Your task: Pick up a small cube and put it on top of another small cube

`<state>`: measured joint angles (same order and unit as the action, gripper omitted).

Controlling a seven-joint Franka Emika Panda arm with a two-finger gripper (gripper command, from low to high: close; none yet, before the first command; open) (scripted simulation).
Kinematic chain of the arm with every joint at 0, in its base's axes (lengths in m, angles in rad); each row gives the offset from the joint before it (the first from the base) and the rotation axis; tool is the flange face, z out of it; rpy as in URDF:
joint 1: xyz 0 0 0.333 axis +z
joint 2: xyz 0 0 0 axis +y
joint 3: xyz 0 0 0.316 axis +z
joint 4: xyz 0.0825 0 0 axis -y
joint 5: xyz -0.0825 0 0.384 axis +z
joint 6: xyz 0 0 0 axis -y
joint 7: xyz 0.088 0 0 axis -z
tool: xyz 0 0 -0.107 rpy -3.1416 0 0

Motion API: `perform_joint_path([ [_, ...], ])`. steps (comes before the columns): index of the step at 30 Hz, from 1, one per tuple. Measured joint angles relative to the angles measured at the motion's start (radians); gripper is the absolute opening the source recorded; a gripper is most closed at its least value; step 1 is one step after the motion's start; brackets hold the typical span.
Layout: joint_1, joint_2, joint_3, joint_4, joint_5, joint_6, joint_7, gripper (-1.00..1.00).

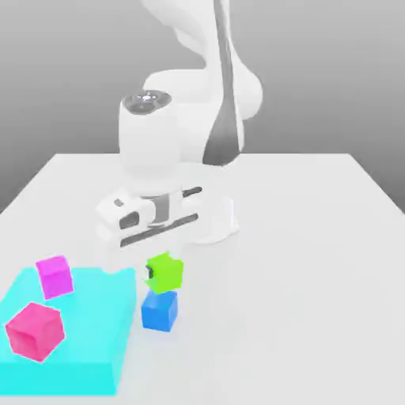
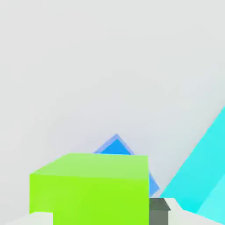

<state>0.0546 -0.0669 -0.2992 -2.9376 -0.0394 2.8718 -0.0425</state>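
Observation:
The small lime-green cube (image 1: 165, 273) hangs just above the blue cube (image 1: 160, 310), which rests on the white table beside the cyan block. My gripper (image 1: 158, 273) is shut on the green cube, with a dark fingertip showing at the cube's left face in the exterior view. Whether the green cube touches the blue one I cannot tell. In the hand view the green cube (image 2: 94, 189) sits close to the camera and covers most of the blue cube (image 2: 116, 147) behind it. A dark grey finger pad (image 2: 159, 211) presses against the green cube's side.
A large flat cyan block (image 1: 95, 348) lies at the exterior view's left, right beside the blue cube. On it sit a magenta cube (image 1: 54, 276) and a pink cube (image 1: 35, 329). The robot's white base (image 1: 213, 221) stands behind the cubes.

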Motion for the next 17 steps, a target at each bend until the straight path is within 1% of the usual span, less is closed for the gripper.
perform_joint_path([
  [1,0.007,0.033,0.004,0.000,0.027,0.032,-0.019,-1.00],
  [2,0.012,0.063,0.006,0.000,0.054,0.060,-0.037,1.00],
  [7,0.062,0.063,0.005,0.000,0.054,0.060,-0.037,1.00],
  [8,0.079,0.078,-0.005,0.001,0.069,0.075,-0.048,1.00],
  [9,0.089,0.069,-0.020,0.001,0.058,0.066,-0.040,1.00],
  [11,0.051,0.019,-0.039,0.000,0.008,0.020,-0.006,1.00],
  [17,-0.021,-0.165,-0.011,-0.006,-0.114,-0.155,0.078,1.00],
])
